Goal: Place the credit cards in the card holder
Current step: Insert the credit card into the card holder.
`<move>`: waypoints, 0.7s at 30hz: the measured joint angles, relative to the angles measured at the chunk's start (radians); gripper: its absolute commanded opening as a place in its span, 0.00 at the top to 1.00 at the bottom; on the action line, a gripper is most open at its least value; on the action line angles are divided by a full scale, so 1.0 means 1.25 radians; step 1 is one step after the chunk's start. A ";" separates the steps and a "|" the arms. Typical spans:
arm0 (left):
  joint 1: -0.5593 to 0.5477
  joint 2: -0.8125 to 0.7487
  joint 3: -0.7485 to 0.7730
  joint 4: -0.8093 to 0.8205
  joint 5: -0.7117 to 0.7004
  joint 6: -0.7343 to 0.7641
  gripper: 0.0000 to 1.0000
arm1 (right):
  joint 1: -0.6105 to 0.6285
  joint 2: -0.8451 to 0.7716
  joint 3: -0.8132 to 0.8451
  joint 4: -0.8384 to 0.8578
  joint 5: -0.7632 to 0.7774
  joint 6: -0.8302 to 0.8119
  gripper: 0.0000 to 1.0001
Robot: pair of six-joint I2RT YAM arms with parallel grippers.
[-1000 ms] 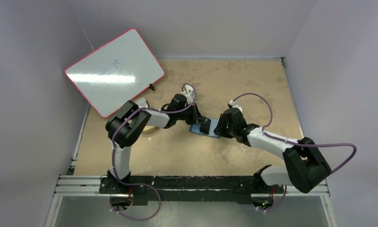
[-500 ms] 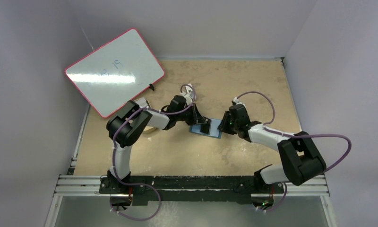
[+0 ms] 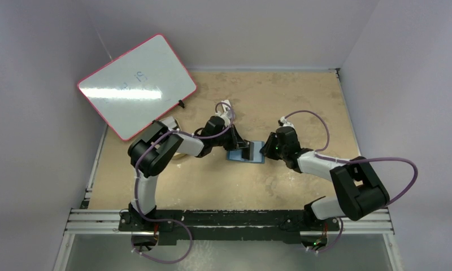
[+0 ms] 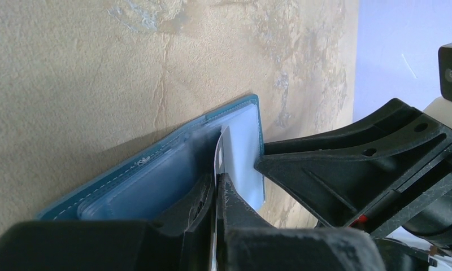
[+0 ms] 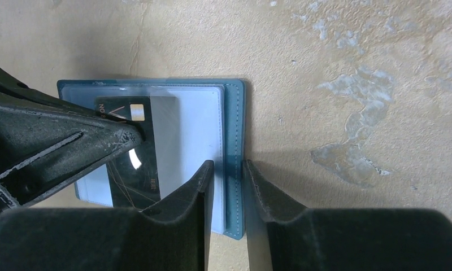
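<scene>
While a red-framed whiteboard [image 3: 136, 84] leans at the table's [image 3: 303, 101] far left corner, a tan tray [image 3: 181, 156] lies mostly hidden under the left arm. Further right, the left gripper [image 4: 217, 195] has its fingers pressed together on a dark credit card [image 5: 134, 164], which is pinched by one edge and tilted down so that its far end lies over the pale inner pocket of the card holder [image 5: 233, 130]. That teal holder lies open and flat mid-table, between the two grippers. The right gripper [image 5: 228, 166] has its fingers slightly spread astride the holder's right edge; whether they press on it cannot be told.
</scene>
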 measured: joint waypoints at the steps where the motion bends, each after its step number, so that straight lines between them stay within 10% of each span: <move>1: -0.003 -0.003 -0.001 -0.001 -0.009 -0.003 0.96 | 0.000 0.000 0.000 0.002 0.000 0.000 0.74; 12: -0.018 -0.082 -0.075 -0.026 -0.127 -0.078 0.67 | 0.002 -0.001 -0.039 0.071 -0.062 0.024 0.73; 21: -0.019 -0.139 -0.033 -0.204 -0.226 -0.040 0.63 | 0.002 -0.008 -0.061 0.103 -0.085 0.021 0.71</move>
